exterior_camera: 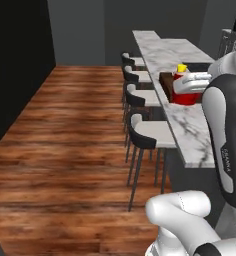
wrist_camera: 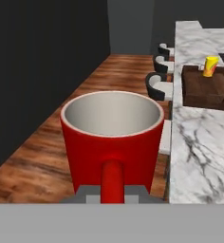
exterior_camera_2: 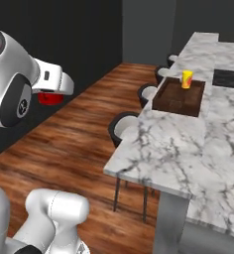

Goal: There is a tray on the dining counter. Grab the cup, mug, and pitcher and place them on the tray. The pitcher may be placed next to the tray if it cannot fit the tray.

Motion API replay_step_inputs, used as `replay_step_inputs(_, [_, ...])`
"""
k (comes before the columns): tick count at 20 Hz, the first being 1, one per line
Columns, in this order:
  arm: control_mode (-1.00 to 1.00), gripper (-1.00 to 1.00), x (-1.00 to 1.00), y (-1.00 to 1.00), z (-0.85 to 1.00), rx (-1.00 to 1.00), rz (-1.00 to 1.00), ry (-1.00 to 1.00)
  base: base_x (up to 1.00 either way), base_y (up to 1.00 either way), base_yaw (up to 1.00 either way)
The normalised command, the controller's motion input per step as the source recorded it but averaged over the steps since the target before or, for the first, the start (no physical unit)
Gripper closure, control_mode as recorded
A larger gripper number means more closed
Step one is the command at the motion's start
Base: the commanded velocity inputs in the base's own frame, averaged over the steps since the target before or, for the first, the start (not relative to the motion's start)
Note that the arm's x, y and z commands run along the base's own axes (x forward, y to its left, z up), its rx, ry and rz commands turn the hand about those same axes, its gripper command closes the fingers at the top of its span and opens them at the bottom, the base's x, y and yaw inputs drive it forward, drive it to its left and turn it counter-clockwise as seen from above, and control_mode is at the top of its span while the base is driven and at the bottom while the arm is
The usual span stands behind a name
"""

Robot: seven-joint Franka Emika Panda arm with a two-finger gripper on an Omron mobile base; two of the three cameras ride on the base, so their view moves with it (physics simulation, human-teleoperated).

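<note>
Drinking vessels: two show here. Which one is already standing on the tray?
The yellow cup, at the far end of the brown tray. The red mug is held in the hand, off the counter.

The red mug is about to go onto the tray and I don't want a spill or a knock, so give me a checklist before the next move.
1. Gripper shut on the red mug at its handle: ok.
2. Mug upright, open end up: ok.
3. Mug over the tray: not ok; in the right base view it hangs over the wooden floor, off the dining counter.
4. Free room on the tray: ok; the yellow cup stands at its far end.
5. Pitcher's place: cannot tell.
</note>
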Motion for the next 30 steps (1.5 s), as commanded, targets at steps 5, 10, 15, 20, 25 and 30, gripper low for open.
replay_step_inputs(5, [1.00,1.00,0.00,0.00,0.00,0.00,0.00,0.00,0.04,0.61,-0.21])
replay_step_inputs(10, [1.00,1.00,0.00,0.00,0.00,0.00,0.00,0.00,0.41,0.47,-0.27])
replay_step_inputs(15, [1.00,1.00,0.00,0.00,0.00,0.00,0.00,0.00,0.62,0.22,-0.27])
replay_step_inputs(20, [1.00,1.00,0.00,0.00,0.00,0.00,0.00,0.00,0.73,0.18,-0.23])
replay_step_inputs(25, [1.00,1.00,0.00,0.00,0.00,0.00,0.00,0.00,0.66,0.39,-0.16])
replay_step_inputs(30, [1.00,1.00,0.00,0.00,0.00,0.00,0.00,0.00,0.29,0.57,-0.12])
